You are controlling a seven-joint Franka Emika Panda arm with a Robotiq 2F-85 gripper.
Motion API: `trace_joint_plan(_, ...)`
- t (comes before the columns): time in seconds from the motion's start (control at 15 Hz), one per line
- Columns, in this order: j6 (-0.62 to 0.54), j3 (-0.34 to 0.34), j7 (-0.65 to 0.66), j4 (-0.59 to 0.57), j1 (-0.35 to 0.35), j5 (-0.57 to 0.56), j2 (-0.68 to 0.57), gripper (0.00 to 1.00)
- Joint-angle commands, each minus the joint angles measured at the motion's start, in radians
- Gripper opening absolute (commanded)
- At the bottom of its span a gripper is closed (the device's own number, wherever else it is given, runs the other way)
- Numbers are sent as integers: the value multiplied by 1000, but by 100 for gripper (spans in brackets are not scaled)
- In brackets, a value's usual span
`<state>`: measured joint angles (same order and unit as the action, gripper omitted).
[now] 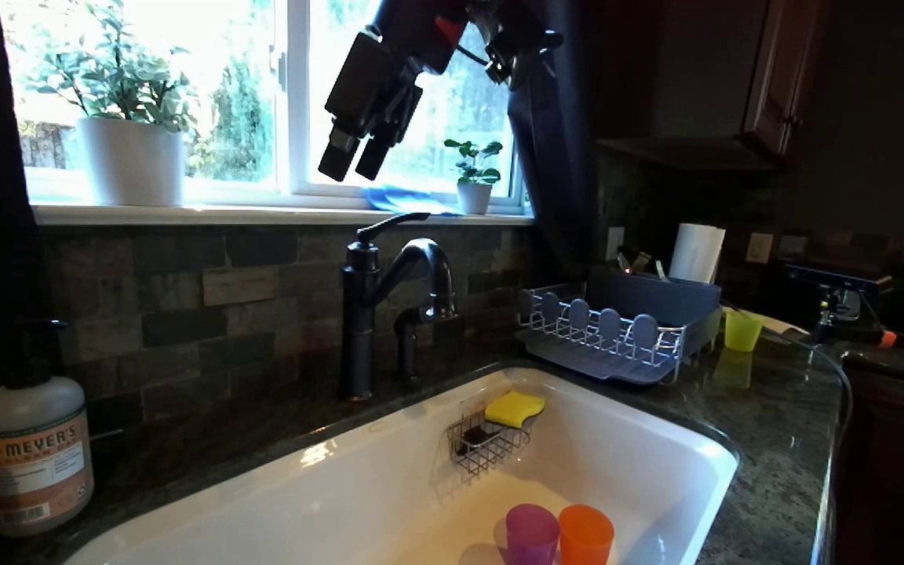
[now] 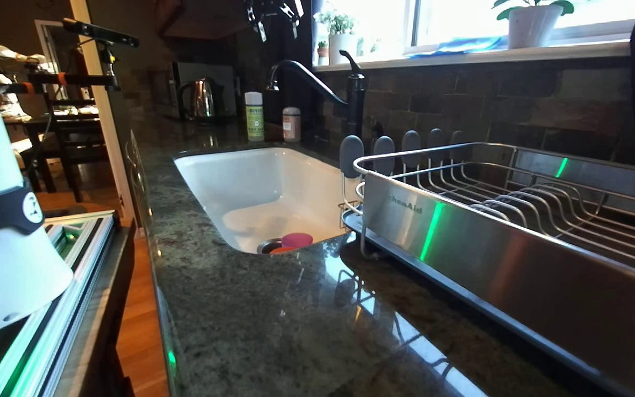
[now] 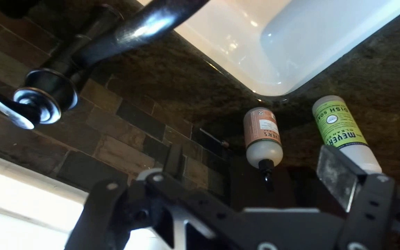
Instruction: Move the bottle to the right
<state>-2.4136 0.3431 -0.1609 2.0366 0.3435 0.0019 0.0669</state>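
Observation:
The bottle (image 2: 254,120), slim with a green body and a white top, stands upright on the counter behind the sink's far end in an exterior view. In the wrist view the same bottle (image 3: 340,125) is at the right, its white top partly behind a finger. It is out of view in the exterior view by the window. My gripper (image 1: 354,163) hangs high in the air in front of the window, above faucet height. The gripper (image 2: 279,30) also shows at the top edge of an exterior view. In the wrist view the gripper (image 3: 250,152) has its fingers wide apart with nothing between them.
A squat orange-labelled bottle (image 1: 32,455) stands beside the green one. The dark faucet (image 1: 358,322) rises behind the white sink (image 1: 279,502). Purple (image 1: 532,534) and orange (image 1: 586,534) cups are in the sink. A dish rack (image 2: 488,264) stands on the counter. Plants line the windowsill.

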Motion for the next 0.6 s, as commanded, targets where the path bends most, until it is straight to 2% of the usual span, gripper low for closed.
trace_joint_plan(0.0,3,-3,3,-4,-1,-2,2,100)
trace_joint_plan(0.13,3,-6,3,-4,-3,-2,8,100)
trace_joint_plan(0.2,-20,0,-17,-22,5,5,-26,100)
trace_joint_plan(0.33,-34,23,-39,-104,22,-23,-132,100)
trace_joint_plan(0.53,5,58,-81,-277,61,-113,-304,100)
